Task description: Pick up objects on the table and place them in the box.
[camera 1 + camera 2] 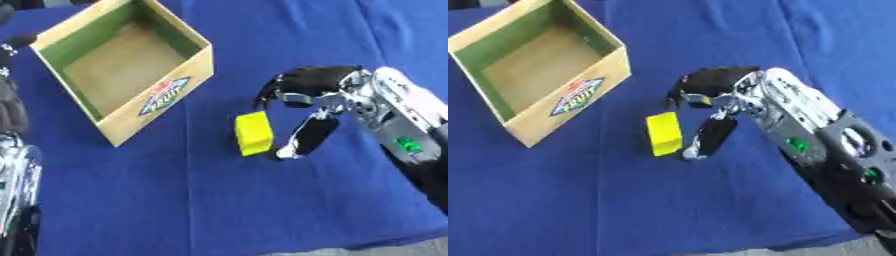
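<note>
- Blue-clothed table (219, 210) fills the view.
- Open cardboard box (157, 107) sits on it, a colourful label on its near wall.
- Yellow block (254, 133) stands just right of the box, apart from it.

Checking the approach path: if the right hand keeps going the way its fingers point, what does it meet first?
Probably the yellow block: the right hand is open around it, fingers above, thumb beside it. The box lies farther left. Depth is unclear.
</note>
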Controlling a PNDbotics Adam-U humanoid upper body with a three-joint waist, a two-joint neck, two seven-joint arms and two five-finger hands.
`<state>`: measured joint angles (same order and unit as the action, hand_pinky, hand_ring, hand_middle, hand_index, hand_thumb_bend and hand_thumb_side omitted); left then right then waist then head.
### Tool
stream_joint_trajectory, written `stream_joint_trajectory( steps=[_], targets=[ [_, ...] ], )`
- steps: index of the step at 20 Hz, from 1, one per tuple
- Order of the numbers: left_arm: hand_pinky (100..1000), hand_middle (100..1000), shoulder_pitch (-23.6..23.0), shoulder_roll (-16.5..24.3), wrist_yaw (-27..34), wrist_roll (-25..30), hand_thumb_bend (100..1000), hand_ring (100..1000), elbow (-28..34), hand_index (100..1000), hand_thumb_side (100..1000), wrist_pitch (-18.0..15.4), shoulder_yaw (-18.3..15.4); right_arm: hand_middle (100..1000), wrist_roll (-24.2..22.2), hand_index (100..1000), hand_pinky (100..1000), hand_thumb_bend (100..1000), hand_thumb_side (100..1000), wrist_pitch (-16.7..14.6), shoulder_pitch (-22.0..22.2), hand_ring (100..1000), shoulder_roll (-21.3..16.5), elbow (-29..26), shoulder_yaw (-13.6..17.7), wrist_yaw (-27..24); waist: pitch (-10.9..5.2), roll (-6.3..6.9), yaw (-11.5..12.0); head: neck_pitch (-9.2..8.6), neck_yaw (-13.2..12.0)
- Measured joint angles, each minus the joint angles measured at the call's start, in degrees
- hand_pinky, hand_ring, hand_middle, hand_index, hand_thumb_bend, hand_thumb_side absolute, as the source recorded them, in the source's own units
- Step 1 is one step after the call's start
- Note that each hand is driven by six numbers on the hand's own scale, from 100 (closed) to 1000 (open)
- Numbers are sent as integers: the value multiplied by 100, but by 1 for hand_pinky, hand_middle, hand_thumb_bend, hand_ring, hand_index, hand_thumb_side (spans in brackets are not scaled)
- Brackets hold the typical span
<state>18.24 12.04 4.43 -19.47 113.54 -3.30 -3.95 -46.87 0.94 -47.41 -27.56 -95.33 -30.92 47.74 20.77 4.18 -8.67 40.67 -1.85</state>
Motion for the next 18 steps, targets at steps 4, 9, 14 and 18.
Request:
stream_joint_trajectory(
  steps=[4,9,14,18],
  targets=[
    [686,755,20,-1,3,6,100,827,0,826,966,3,21,723,83,873,833,424,486,31,117,840,-2,-124,59,70,19,23,12,-3,5],
    [687,756,39,-4,3,19,100,829,0,826,969,11,22,717,189,865,826,328,517,39,152,836,-1,-221,89,167,58,32,13,-11,5],
    [688,757,46,-27,3,49,100,831,0,828,976,0,23,723,349,869,824,279,544,43,199,836,8,-290,92,316,84,37,23,-52,4],
    [686,758,49,-49,4,54,100,831,0,828,980,-3,24,737,403,890,829,317,541,16,202,843,24,-291,92,404,96,35,35,-72,4]
  ],
)
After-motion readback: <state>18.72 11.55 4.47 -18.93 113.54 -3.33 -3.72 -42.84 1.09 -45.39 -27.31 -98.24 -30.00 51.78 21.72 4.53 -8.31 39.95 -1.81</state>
